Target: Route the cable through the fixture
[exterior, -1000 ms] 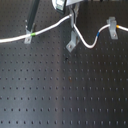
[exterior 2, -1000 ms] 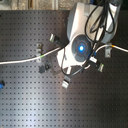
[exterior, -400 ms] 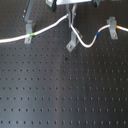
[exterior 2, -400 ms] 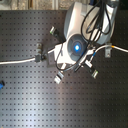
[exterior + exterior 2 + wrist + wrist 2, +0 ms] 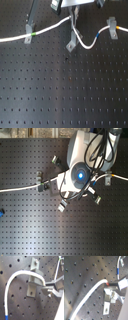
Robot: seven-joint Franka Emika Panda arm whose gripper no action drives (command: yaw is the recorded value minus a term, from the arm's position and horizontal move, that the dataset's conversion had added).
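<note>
White cable (image 5: 55, 26) runs across the upper part of the first exterior view, pinched in my gripper (image 5: 49, 291) just beside the slanted grey fixture (image 5: 72, 44). If I pull too low, it could snag the bracket's edge and slip from my grasp.

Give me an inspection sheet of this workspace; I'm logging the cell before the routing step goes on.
Surface: black perforated board, bare in front.
Job's things: white cable runs through the left clip, reaches the slanted fixture, then sags to the right clip.
Clutter: small blue object at the left edge of the top view.
Grippers: gripper shut on the cable beside the fixture in the first wrist view.
Cables: robot's black cables loop over the arm.
Surroundings: a strip of the room shows beyond the board's far edge.
</note>
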